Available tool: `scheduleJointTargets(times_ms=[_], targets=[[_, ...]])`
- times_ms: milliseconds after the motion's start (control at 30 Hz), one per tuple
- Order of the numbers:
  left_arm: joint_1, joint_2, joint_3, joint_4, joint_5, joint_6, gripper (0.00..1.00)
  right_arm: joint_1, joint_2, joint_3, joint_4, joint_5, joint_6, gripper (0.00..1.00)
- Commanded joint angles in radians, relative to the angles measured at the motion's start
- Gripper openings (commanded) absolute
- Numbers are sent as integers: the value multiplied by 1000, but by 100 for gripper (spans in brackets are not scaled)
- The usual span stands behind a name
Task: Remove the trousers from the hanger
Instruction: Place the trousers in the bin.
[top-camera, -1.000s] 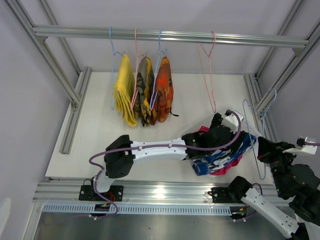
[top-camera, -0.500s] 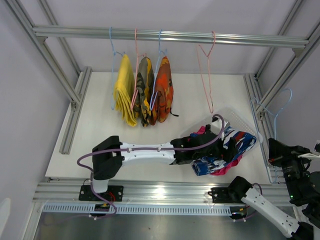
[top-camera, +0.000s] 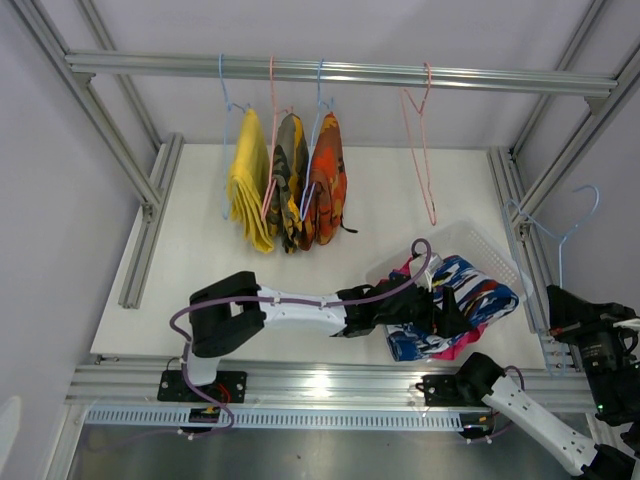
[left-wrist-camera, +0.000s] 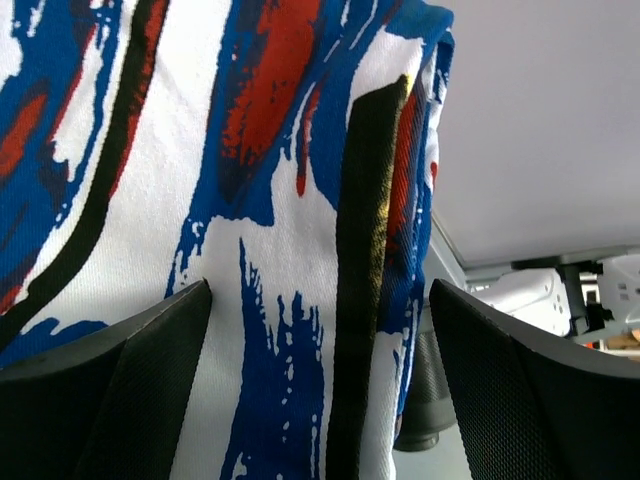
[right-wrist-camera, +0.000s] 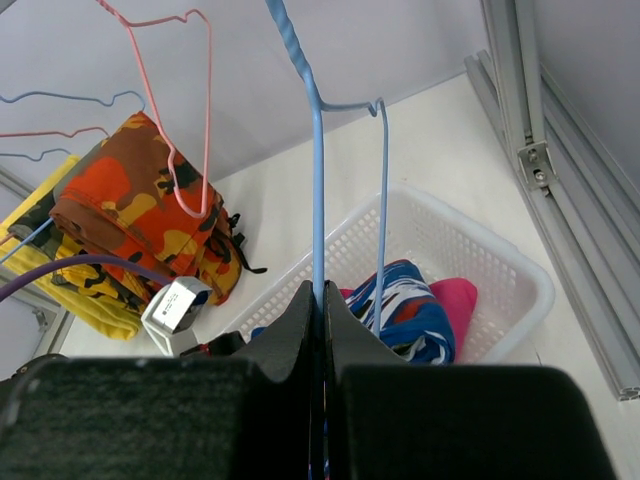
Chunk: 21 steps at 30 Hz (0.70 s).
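The blue-and-white patterned trousers (top-camera: 470, 292) lie in the white basket (top-camera: 478, 243) on top of the magenta pink trousers (top-camera: 455, 347). My left gripper (top-camera: 443, 312) is open over them; in the left wrist view the patterned cloth (left-wrist-camera: 260, 200) lies between its spread fingers (left-wrist-camera: 110, 390). My right gripper (top-camera: 562, 300) is shut on a bare blue hanger (top-camera: 562, 235), held upright to the right of the basket; the right wrist view shows its wire (right-wrist-camera: 318, 200) pinched. The yellow (top-camera: 248, 185), camouflage (top-camera: 287, 180) and orange-red (top-camera: 328, 180) trousers hang on the rail.
An empty pink hanger (top-camera: 420, 150) hangs on the rail (top-camera: 400, 75) right of the clothed ones. Aluminium frame posts (top-camera: 150, 200) stand at both sides of the white table. The basket (right-wrist-camera: 500, 250) sits near the right frame rail (right-wrist-camera: 545, 160).
My right gripper has carried the blue hanger to the right, away from the basket. My left gripper has shifted over the basket, and the blue-and-white trousers have settled in it.
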Motion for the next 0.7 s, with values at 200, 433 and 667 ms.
scheduleJointTargets(times_ms=[200,433,667], targets=[[-23,-223,194,-380,-93,215,97,15,26,28,32,8,-12,0],[-22,-385,393,-667,-269,422,99,18,106,-6,101,-25,-76,0],[-22,-608,372,-793,-448,588,100,22,255,14,210,-58,-161,0]])
